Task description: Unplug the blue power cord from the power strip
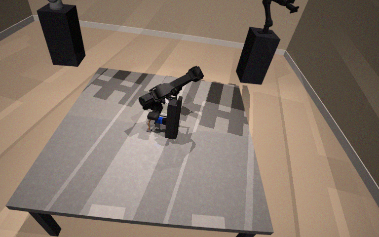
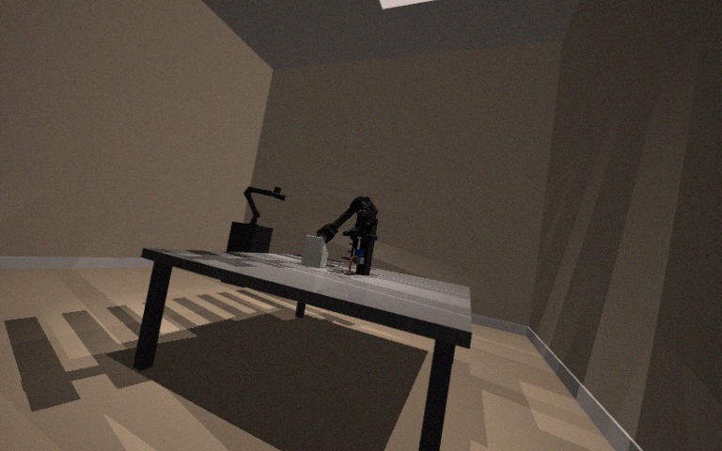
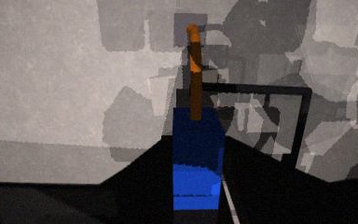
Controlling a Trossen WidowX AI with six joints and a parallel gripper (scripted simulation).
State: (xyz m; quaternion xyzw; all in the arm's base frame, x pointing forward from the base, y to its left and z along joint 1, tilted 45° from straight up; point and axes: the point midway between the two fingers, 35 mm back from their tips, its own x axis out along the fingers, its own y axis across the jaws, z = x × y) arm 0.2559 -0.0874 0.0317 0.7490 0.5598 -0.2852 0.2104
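Note:
The blue plug [image 1: 160, 120] [image 2: 360, 253] [image 3: 197, 154] shows low in the middle of the wrist view. My gripper [image 3: 196, 144] is shut on it, with one black finger on each side. The orange cord [image 1: 149, 124] [image 3: 195, 86] runs from the plug to a small grey square [image 3: 182, 33] on the table. In the top and exterior views the plug is beside a tall upright black block [image 1: 172, 120] [image 2: 367, 262], which seems to be the power strip or its stand. The arm and fingers partly cover this place. I cannot tell whether the plug's prongs are in the socket.
A thin black frame [image 3: 303, 121] stands right of the plug in the wrist view. A pale box [image 2: 313, 251] stands left of the upright block in the exterior view. All stand on the grey table [image 1: 121, 176]. Two dark pedestals [image 1: 65, 38] [image 1: 257, 56] stand beyond the table.

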